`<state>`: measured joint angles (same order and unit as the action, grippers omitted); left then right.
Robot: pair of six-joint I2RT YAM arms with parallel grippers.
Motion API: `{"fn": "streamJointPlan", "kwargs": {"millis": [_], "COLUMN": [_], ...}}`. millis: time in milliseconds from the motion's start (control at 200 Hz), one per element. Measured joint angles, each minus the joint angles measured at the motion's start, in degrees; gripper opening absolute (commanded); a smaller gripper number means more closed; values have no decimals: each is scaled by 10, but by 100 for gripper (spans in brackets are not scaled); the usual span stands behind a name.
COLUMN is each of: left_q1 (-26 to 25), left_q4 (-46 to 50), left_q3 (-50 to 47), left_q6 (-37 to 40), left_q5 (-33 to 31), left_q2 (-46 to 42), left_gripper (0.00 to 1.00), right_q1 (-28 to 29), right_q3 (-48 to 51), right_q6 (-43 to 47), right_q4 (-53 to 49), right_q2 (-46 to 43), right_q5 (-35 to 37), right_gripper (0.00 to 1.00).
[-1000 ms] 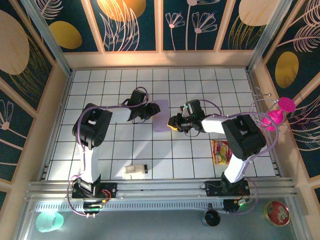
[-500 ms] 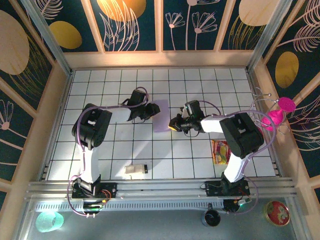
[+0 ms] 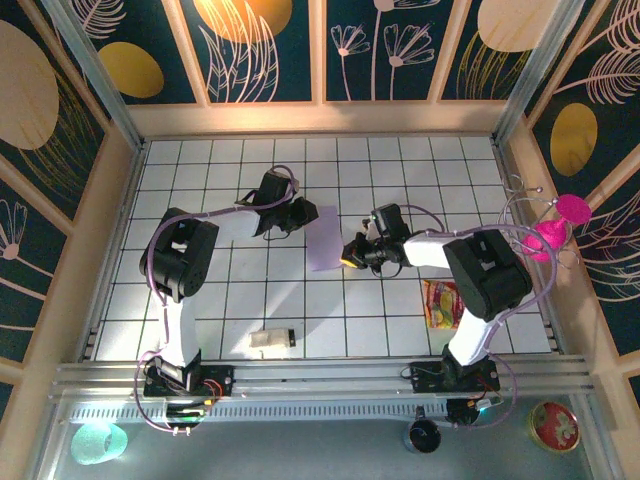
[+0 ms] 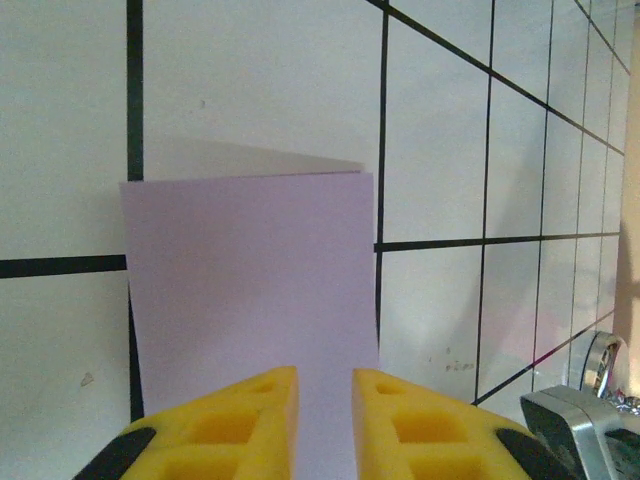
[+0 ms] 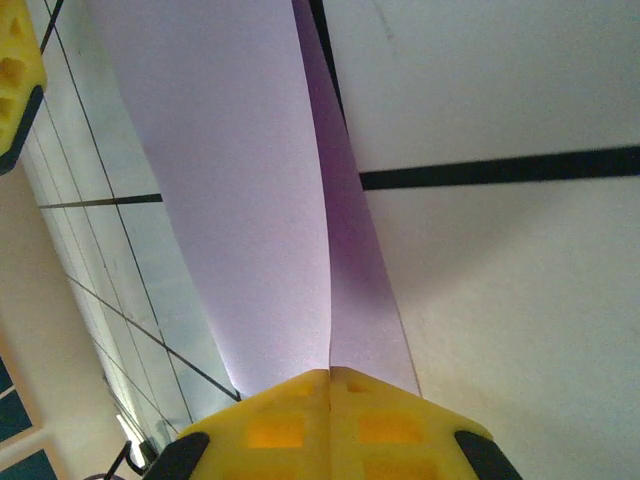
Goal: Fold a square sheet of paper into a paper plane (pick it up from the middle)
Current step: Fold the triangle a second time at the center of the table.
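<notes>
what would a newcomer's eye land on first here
The pale lilac sheet of paper stands out at the middle of the gridded table, doubled over. The right gripper is shut on its right side, and the left gripper sits at its left edge, jaws slightly apart.

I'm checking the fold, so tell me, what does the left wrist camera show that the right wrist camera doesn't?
Left wrist, not right: both fingers of the left gripper, slightly apart at the near edge of the square sheet of paper, the sheet's far edge and corner, and a silver metal part at lower right. Right wrist, not left: the right gripper shut on the paper, two layers meeting at its fingertips. Both: lilac paper over the white gridded table.
</notes>
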<state>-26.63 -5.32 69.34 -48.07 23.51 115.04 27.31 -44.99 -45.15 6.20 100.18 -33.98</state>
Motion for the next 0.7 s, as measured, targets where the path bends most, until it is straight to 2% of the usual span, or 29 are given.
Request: {"fn": "streamJointPlan", "kwargs": {"millis": [701], "left_q1": [1], "left_q4": [25], "left_q3": [1], "left_q6": [5], "left_q5": [-15], "left_q2": [35], "left_gripper": [12], "right_q1": [0], "right_q3": [-7], "right_q6": [0], "right_q4": [-1], "right_q2": [-4], "right_q5": [-24], "right_gripper": [0]}}
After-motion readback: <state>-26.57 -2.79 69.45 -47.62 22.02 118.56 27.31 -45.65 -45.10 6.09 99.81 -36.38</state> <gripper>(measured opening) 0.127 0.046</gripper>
